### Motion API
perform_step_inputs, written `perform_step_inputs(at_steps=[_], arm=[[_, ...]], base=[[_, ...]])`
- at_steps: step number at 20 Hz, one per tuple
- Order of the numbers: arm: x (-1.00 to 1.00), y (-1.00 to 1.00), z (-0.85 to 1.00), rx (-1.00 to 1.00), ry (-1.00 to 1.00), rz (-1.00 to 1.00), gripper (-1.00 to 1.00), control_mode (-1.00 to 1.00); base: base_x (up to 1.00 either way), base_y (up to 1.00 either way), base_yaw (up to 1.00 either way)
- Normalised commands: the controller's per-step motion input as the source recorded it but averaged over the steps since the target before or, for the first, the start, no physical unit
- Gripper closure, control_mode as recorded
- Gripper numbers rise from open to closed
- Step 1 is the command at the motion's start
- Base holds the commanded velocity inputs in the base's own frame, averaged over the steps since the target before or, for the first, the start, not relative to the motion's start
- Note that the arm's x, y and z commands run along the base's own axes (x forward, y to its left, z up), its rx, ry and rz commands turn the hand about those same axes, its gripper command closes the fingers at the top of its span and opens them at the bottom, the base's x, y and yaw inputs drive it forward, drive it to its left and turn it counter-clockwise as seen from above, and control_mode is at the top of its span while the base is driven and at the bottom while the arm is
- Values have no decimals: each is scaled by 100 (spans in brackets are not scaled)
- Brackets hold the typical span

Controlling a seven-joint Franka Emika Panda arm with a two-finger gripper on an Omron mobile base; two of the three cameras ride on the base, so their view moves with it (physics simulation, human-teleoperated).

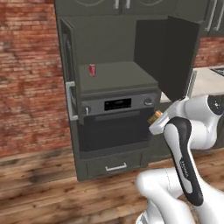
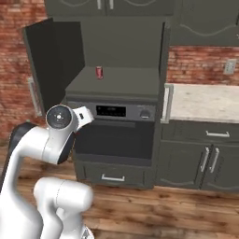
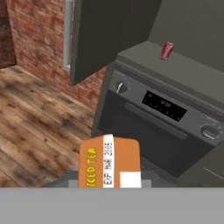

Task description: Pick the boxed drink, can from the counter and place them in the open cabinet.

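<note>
A: Where does the small red soda can stand?

B: It stands upright on the flat shelf of the tall dark grey-green open cabinet, towards the left of the bay in the left base view, with both cabinet doors swung wide. Just under that shelf sits a built-in oven with a dark glass front, a display and silver knobs.

A: And the orange-yellow boxed drink?

B: The hand view has it close at the bottom, an orange carton with a white strip and yellow lettering, upright against the camera. In the left base view a bit of orange shows at the tip of the white arm's gripper, in front of the oven's right side and well below the shelf.

A: How do the jaws stand?

B: They are held wide apart, gripping the carton, which hides the finger tips. The carton hangs over the wooden plank floor, apart from the oven door. A beige speckled surface lies right of the cabinet.
</note>
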Motion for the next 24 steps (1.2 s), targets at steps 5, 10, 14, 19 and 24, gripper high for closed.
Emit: perform_step_inputs(at_steps=[5, 10, 14, 19, 24], arm=[[0, 0, 0, 0, 0, 0, 100, 100], [0, 0, 0, 0, 0, 0, 100, 100], [0, 0, 0, 0, 0, 0, 100, 100], [0, 0, 0, 0, 0, 0, 100, 100], [0, 0, 0, 0, 0, 0, 100, 100]], base=[[100, 0, 0], [100, 0, 0], [70, -26, 0], [35, -42, 0], [61, -2, 0]])
